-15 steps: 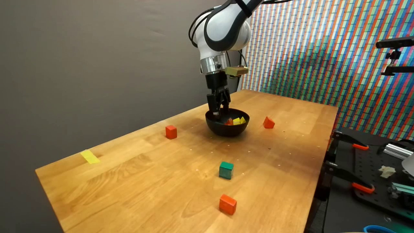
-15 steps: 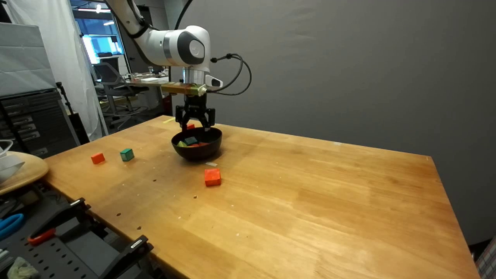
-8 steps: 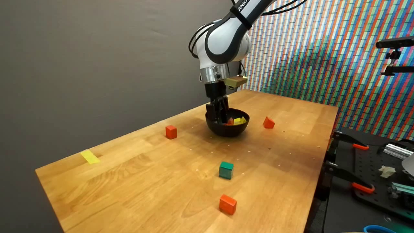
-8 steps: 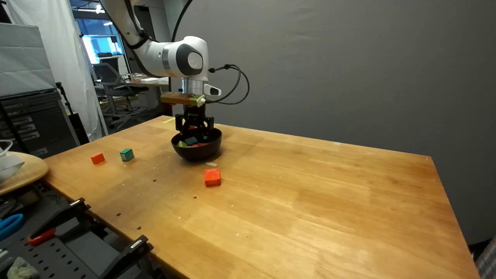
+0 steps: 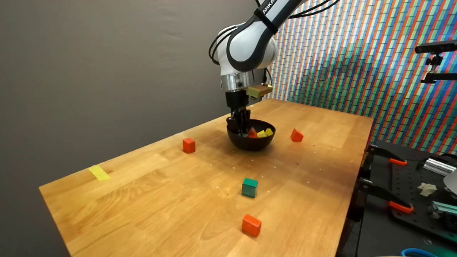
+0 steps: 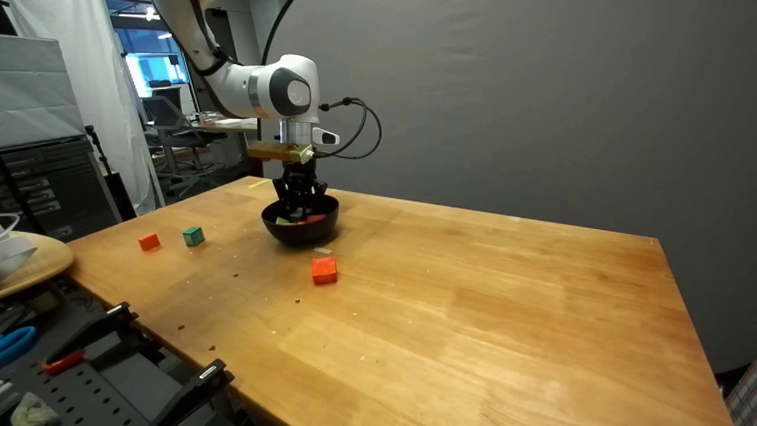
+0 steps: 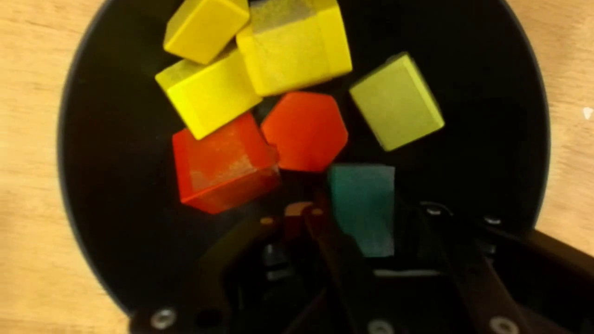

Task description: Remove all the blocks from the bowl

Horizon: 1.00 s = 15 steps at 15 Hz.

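The teal-green block (image 7: 364, 197) lies in the bowl (image 5: 251, 143), between the fingers (image 7: 341, 269) of the gripper (image 7: 371, 215); they reach down inside the rim and are drawn in on its opposite sides, grasping it; in the wrist view one end sticks out past their tips; just beside that end is a six-sided red block (image 7: 306, 132), with a scuffed red block (image 7: 218, 160) next to it; three yellow blocks (image 7: 278, 55) crowd together just beyond this pair; a pale yellow block (image 7: 397, 102) sits a little apart from them, also in the bowl.

The bowl stands upright on the worktop (image 5: 160, 200), near the long edge by the grey wall (image 5: 107, 89); along that edge, toward the left corner in an exterior view, come a red cube (image 5: 189, 145) and then a yellow tape strip (image 5: 99, 172); on the bowl's other side, toward the opposite edge, lies a tilted-looking red block (image 5: 296, 135); a second green block (image 6: 193, 236) and an orange block (image 6: 149, 241) lie well apart from the bowl, in an exterior view toward the worktop's left corner, the orange one nearer it.
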Each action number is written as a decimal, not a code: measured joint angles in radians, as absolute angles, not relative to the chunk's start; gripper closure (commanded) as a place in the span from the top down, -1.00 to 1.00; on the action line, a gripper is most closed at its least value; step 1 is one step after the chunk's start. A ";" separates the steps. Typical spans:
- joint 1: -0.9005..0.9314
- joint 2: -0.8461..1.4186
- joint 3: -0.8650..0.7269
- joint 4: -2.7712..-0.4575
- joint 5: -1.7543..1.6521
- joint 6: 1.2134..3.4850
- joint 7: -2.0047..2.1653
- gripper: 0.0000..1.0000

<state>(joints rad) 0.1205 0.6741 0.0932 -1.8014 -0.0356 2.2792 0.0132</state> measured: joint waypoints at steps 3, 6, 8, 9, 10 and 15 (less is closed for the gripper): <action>0.113 0.637 0.081 -1.814 -0.033 2.307 0.044 -0.74; 0.103 0.538 0.043 -1.868 -0.033 2.377 0.091 -0.73; 0.090 0.457 0.009 -1.912 -0.033 2.418 0.122 -0.73; 0.084 0.422 -0.013 -1.931 -0.033 2.437 0.141 -0.73; 0.080 0.400 -0.034 -1.946 -0.035 2.456 0.163 -0.73; 0.075 0.402 -0.133 -1.997 -0.084 2.519 0.323 -0.72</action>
